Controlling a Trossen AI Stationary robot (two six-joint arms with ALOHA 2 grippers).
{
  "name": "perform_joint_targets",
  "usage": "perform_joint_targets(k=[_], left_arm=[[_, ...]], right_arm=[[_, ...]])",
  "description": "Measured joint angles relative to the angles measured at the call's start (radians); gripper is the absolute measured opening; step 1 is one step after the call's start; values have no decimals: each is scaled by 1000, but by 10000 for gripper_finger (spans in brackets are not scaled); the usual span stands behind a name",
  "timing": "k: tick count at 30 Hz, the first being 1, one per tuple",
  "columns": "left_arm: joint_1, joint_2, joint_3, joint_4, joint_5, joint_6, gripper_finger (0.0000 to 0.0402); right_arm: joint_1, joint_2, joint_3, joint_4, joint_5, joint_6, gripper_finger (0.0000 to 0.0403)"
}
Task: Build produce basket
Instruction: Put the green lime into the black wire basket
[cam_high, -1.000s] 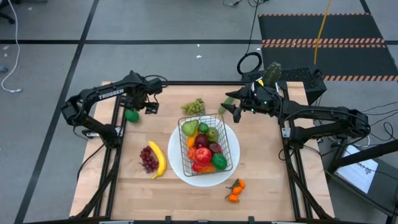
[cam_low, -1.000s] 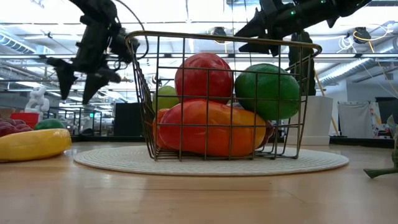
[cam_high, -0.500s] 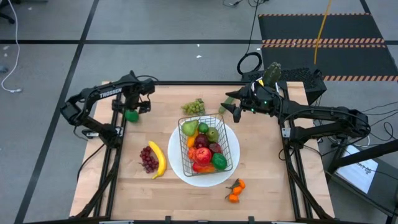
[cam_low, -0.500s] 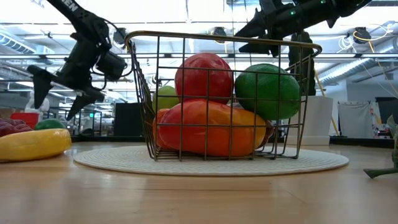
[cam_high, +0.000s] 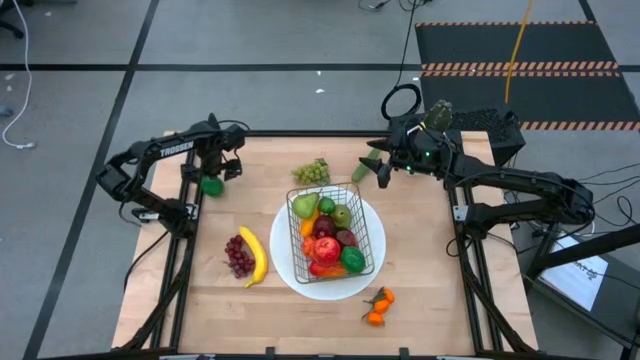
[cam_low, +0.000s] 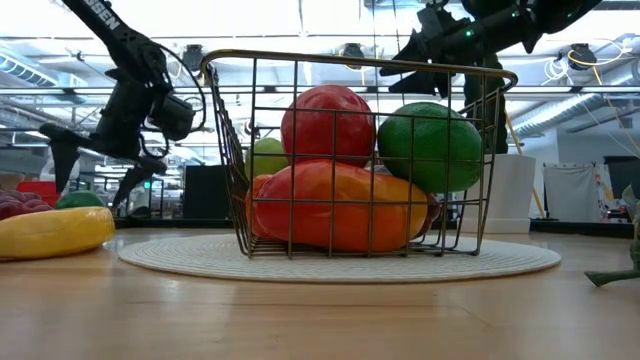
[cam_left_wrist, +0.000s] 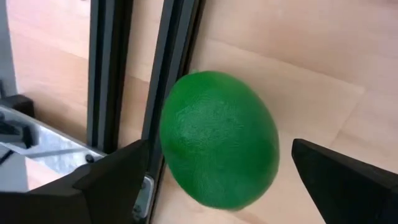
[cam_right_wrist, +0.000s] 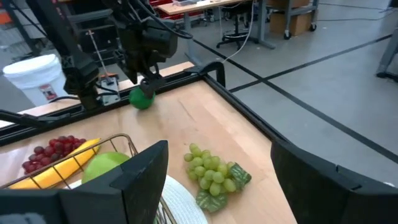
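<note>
The wire basket (cam_high: 335, 232) stands on a round white plate (cam_high: 292, 272) at mid-table. It holds several pieces of produce: apples, pears, a lime and an orange pepper. A loose green lime (cam_high: 211, 185) lies on the wood by the table's left rail. My left gripper (cam_left_wrist: 221, 146) points down over it, open, one finger on either side of the lime (cam_left_wrist: 217, 146). My right gripper (cam_high: 376, 168) hovers open and holds nothing, high over the far right of the table near the green grapes (cam_high: 311, 171).
A banana (cam_high: 253, 255) and purple grapes (cam_high: 238, 256) lie left of the plate. Small orange pieces (cam_high: 377, 305) lie near the front right. A potted cactus (cam_high: 437, 115) stands behind the far right corner. A dark frame rail (cam_left_wrist: 171, 74) runs close beside the lime.
My left gripper has moved down and toward the table's left edge, onto the lime's spot. It has rolled about its own axis and opened wider. My right gripper has shifted a little toward the far edge and stays open. No produce has moved.
</note>
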Motion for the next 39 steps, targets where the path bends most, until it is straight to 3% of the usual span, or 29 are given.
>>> perform_joint_targets(k=[13,26,35,39], left_arm=[[6,0,-113,150,27,-18,397],[-43,0,-119,199,20,21,396],[-68,0,-119,199,21,13,322],[-73,0,-117,203,51,34,315]], right_arm=[[-21,0,0,-33,-74,-42,277],[-21,-7,0,-59,-96,-44,277],[-20,-7,0,-67,-96,-39,277],[-20,-7,0,-67,-95,-14,277]])
